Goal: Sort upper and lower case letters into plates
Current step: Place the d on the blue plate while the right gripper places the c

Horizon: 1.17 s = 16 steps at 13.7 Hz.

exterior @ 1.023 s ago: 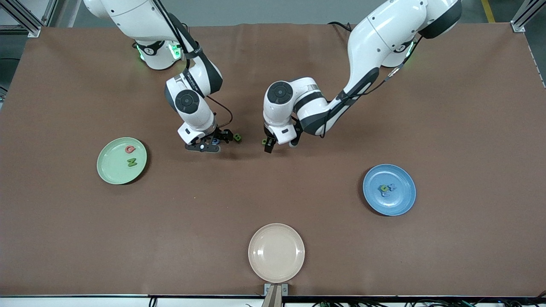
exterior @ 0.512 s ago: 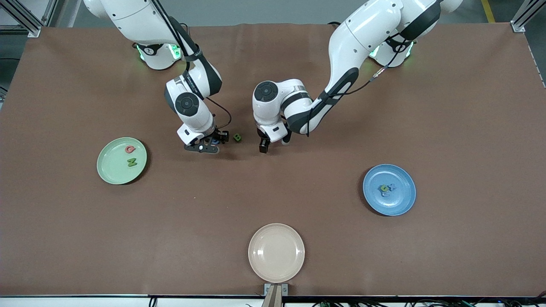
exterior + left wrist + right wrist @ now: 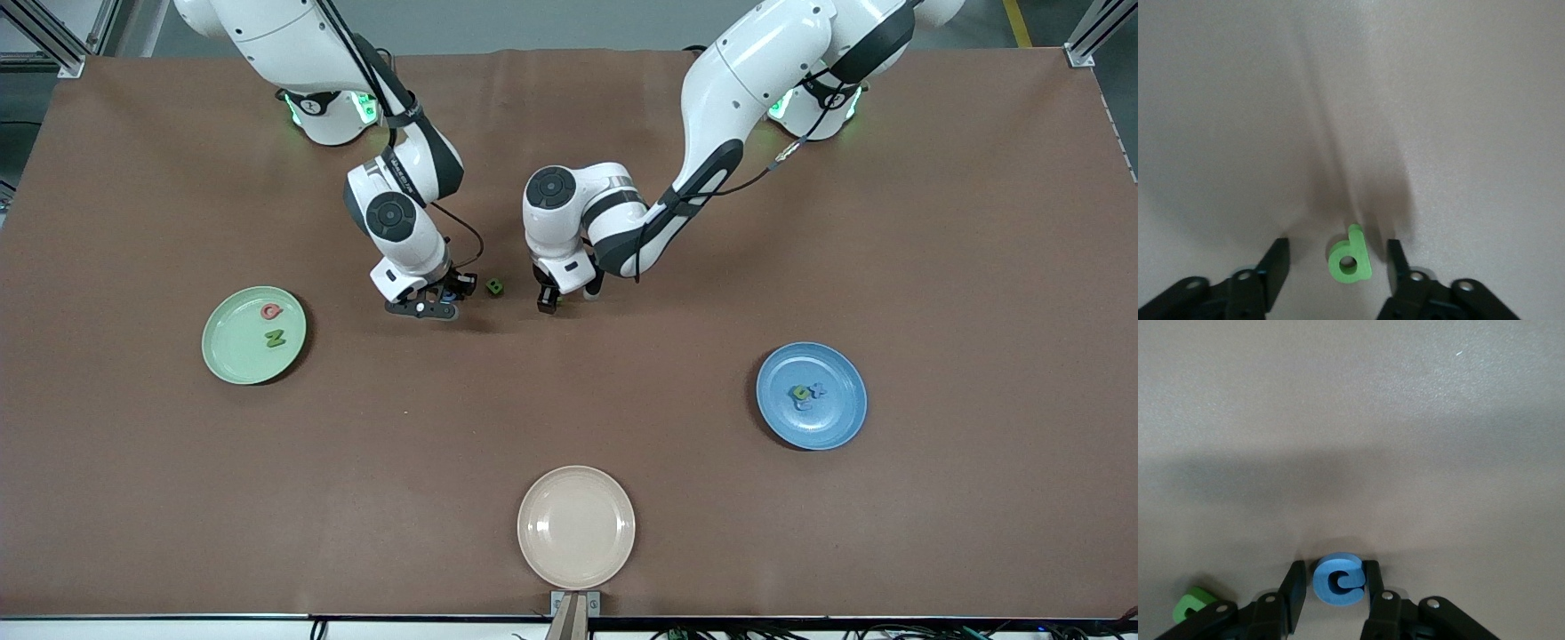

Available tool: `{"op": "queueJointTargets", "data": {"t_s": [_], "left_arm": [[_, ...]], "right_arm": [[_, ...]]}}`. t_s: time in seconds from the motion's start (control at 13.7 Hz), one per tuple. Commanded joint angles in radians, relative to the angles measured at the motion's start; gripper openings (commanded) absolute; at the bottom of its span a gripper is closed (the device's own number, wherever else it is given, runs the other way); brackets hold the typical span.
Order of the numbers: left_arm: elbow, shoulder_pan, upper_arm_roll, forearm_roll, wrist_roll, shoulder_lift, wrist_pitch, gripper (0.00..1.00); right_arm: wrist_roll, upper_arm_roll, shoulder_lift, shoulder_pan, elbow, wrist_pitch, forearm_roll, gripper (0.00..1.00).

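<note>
My right gripper (image 3: 444, 298) is down at the table with a blue letter (image 3: 1338, 581) between its fingers. One finger (image 3: 1371, 577) touches the letter and a thin gap shows at the other. My left gripper (image 3: 547, 304) is open and low, and a green letter d (image 3: 1349, 257) lies on the table between its fingers. Another green letter (image 3: 495, 287) lies between the two grippers; it also shows in the right wrist view (image 3: 1195, 603). The pale green plate (image 3: 231, 351) holds a pink-red letter (image 3: 271, 311) and a green letter (image 3: 276, 338). The bright blue plate (image 3: 840, 418) holds a green letter (image 3: 801, 391) and two blue letters (image 3: 816, 388).
A beige plate (image 3: 576, 527) sits empty near the table's front edge, nearer the camera than both grippers. The pale green plate is toward the right arm's end and the blue plate toward the left arm's end. Brown tabletop lies between them.
My left arm has swung toward the right arm's end and brought its gripper down around the green d. My right gripper has stayed almost still over the blue letter.
</note>
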<state>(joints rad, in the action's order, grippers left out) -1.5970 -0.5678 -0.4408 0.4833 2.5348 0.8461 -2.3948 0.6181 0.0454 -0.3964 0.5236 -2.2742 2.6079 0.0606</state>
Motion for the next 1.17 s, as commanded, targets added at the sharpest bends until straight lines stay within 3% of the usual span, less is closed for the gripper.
{"op": "queueJointTargets", "data": {"t_s": [0.0, 0.29, 0.51, 0.66, 1.1], "left_arm": [[0.019, -0.012, 0.010, 0.001, 0.002, 0.010, 0.002, 0.48], [0.028, -0.009, 0.019, 0.008, -0.031, 0.016, 0.003, 0.01], [0.069, 0.017, 0.022, 0.012, -0.129, -0.004, 0.042, 0.00], [0.127, 0.052, 0.022, 0.014, -0.229, -0.010, 0.112, 0.00], [0.127, 0.198, 0.017, 0.014, -0.614, -0.100, 0.218, 0.00]], "right_arm": [[0.005, -0.006, -0.009, 0.009, -0.021, 0.012, 0.015, 0.30], [-0.003, -0.012, 0.017, -0.002, -0.007, -0.072, 0.015, 0.20], [-0.024, -0.015, 0.138, -0.084, 0.053, -0.311, -0.008, 0.18], [-0.192, -0.015, 0.218, -0.215, 0.070, -0.426, -0.044, 0.18], [-0.660, -0.015, 0.265, -0.561, 0.044, -0.413, -0.073, 0.18]]}}
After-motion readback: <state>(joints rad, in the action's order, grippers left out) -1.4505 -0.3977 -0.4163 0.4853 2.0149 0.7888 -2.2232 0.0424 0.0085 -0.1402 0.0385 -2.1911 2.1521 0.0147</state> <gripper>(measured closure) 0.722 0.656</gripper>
